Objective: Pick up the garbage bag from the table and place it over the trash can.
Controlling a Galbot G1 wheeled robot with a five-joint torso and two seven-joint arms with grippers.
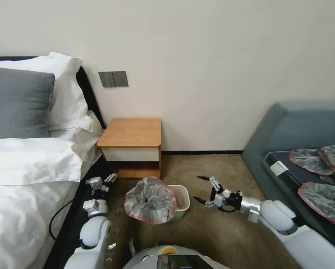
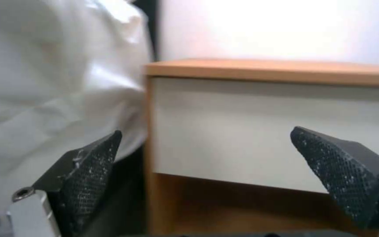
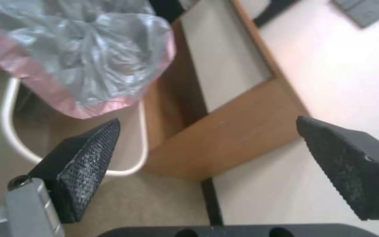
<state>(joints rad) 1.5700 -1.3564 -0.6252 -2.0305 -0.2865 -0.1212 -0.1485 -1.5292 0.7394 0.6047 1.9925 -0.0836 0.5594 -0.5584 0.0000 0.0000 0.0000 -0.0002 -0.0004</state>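
We see the bag (image 1: pixel 150 200) draped over the near left part of the bin (image 1: pixel 182 203) on the carpet, its pink rim splayed outward and the bin's far right corner uncovered. The bin stands just in front of the surface (image 1: pixel 132 132), whose top is bare. Our right tool (image 1: pixel 202 188) hovers beside the bin on its right, fingers spread wide and holding nothing (its wrist view looks past the bag (image 3: pixel 84 56) to the bin's rim (image 3: pixel 143 138)). Our left tool (image 1: pixel 102 182) sits low between the bed (image 1: pixel 25 168) and the bag, likewise spread, facing the white drawer front (image 2: pixel 260 131).
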